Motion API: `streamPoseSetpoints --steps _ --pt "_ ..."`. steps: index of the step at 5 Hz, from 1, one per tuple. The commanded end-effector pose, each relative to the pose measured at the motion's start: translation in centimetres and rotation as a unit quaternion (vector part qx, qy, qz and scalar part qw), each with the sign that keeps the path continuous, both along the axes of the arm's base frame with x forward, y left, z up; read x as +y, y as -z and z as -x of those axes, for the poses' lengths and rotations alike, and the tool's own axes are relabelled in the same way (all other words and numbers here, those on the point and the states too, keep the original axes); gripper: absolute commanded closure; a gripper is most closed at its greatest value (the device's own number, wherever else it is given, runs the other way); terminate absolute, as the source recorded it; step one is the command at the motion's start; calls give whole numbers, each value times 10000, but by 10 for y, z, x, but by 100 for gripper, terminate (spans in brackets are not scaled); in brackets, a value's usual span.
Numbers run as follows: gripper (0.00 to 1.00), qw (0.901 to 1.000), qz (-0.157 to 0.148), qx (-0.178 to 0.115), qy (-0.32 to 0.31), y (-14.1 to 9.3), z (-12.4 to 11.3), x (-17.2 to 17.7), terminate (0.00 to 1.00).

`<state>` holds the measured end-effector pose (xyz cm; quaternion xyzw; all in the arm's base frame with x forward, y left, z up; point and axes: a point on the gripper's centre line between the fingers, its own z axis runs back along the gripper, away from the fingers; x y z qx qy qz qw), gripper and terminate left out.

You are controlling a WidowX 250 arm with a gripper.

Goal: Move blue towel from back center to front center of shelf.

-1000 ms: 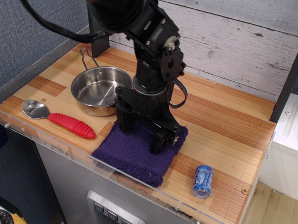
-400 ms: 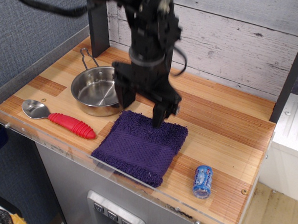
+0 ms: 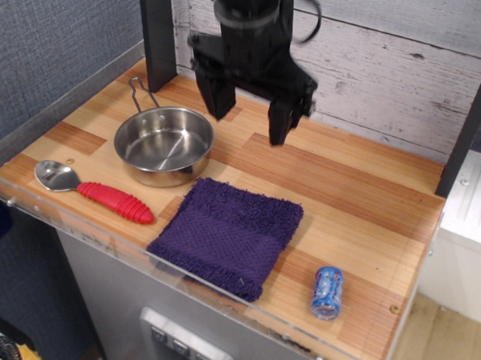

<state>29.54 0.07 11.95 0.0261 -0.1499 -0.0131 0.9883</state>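
Spoon (image 3: 95, 190): you see it far to the left of your tool and well below it, lying flat near the front-left edge of the counter (image 3: 361, 194), metal bowl pointing left, red handle pointing right toward the towel.
Steel pan (image 3: 163, 145): it sits below and to the left of your tool, upright, nothing in it, its wire handle reaching back toward the dark post at the rear; its right rim is just beside the towel's back-left corner.
Tool (image 3: 249, 114): your tool hangs in the air over the back-centre of the counter, its two black fingers spread wide apart and pointing down, with nothing held between them.
Blue towel (image 3: 229, 234): it lies flat directly in front of and below your tool, well apart from the fingers, at the front centre of the counter; it is folded, with a woven band across its middle, and its front edge reaches the clear rim.
Blue can (image 3: 327, 291): you find it lower and to the right of your tool, lying on its side near the front edge, a short way right of the towel and not touching it.
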Motion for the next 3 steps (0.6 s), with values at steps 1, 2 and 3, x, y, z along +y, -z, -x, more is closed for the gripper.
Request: streamPoseSetpoints --steps 1,2,3 --pt "0 9982 33 -493 -342 -28 13 -3 0" --pt "0 9982 33 -493 -342 -28 13 -3 0" --pt "0 9982 33 -493 -342 -28 13 -3 100"
